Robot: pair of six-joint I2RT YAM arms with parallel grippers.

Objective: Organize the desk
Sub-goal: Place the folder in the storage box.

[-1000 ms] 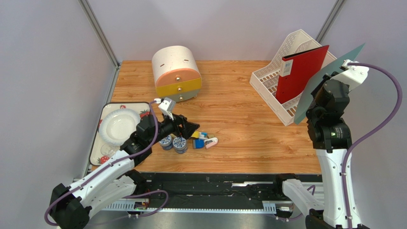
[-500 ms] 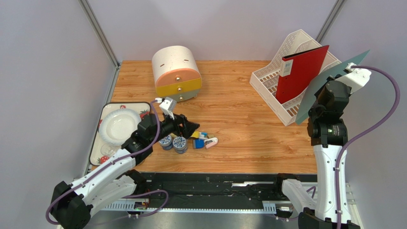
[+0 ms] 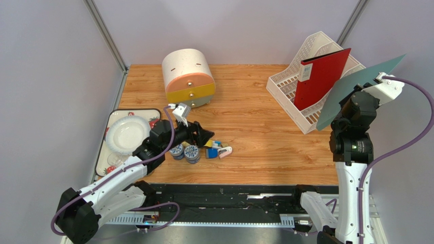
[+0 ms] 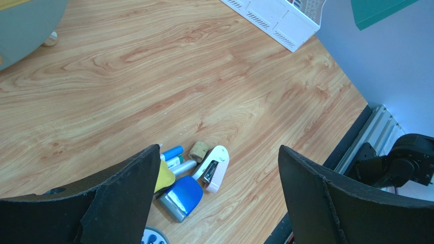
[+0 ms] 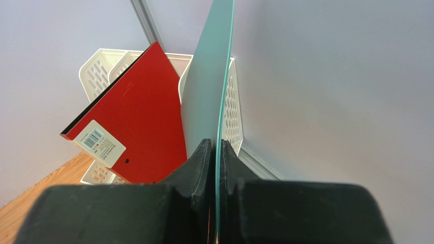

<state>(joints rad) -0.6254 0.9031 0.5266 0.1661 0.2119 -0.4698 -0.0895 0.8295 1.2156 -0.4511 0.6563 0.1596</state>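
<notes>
Tabletop: rectangular slab of light orange-brown wood-grain laminate. It fills the middle of the top view, with metal frame rails at its edges and plain grey walls on three sides.

Left claw: matte black fingers spread wide and holding nothing. It hangs over the near-left part of the tabletop, above a cluster of small items. In the left wrist view, the cluster shows between the fingers:
- a white stapler
- a stubby cork-coloured cylinder just beside it
- slim pens, one blue-capped
- a yellow piece
- a blue-and-grey rounded block

Two round lids with blue patterning sit touching each other at the left of the cluster.

Right claw: closed tight on the near edge of a thin, stiff teal sheet. The sheet is held up on edge over the right side, next to the white plastic lattice rack.

Rack: at the far right, tilted back. A glossy red folder with a white barcode label leans inside it.

Far left-centre: cream drum-shaped drawer unit with a peach drawer above a yellow one, each with a small knob.

Near-left edge: strawberry-print tray carrying a white scalloped plate.
</notes>
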